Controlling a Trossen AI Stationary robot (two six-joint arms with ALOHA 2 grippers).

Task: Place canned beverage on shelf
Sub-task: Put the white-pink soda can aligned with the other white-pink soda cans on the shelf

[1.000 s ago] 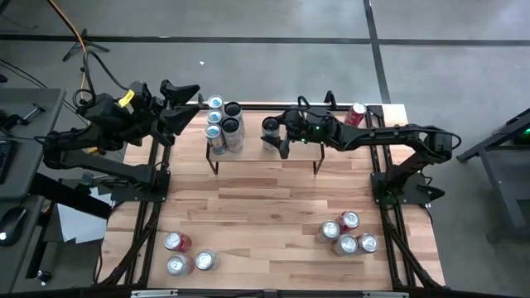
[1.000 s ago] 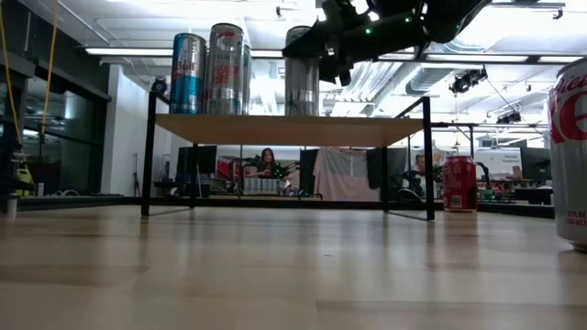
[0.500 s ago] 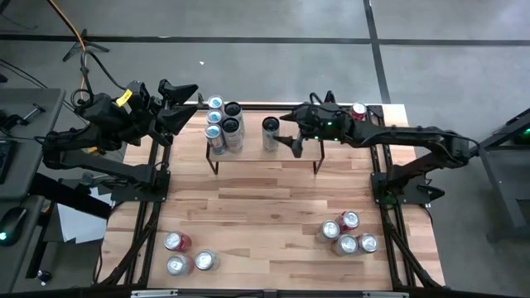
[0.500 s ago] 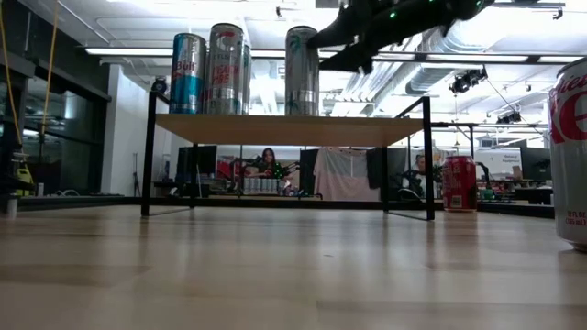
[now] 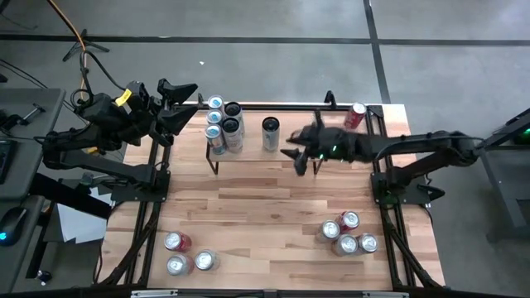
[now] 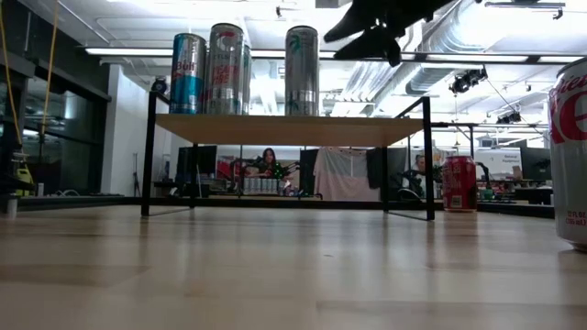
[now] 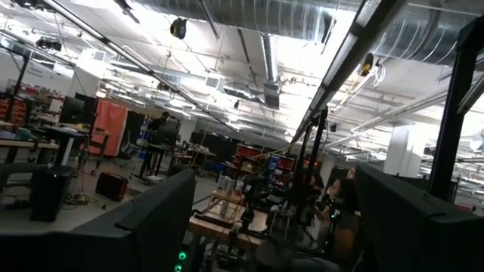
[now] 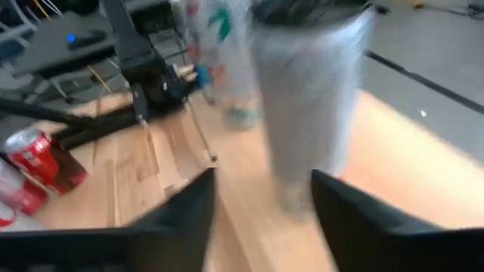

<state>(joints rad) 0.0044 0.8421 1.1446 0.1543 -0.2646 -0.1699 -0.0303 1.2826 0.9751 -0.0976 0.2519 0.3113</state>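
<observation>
Release step is being closed out: can is standing free on shelf, just ahead of right gripper, fingers closing, empty; next can is being judged the coming pick

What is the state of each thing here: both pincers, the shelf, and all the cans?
Left pincer: open, empty, left of the shelf.
Right pincer: closing, empty, apart from the dark can.
Dark can: upright on the shelf, free.
Shelf: standing, partly filled.
Can cluster: upright at the shelf's left end.
Red can: upright on the table, unshelved.
Front cans: upright on the table, unshelved.
</observation>
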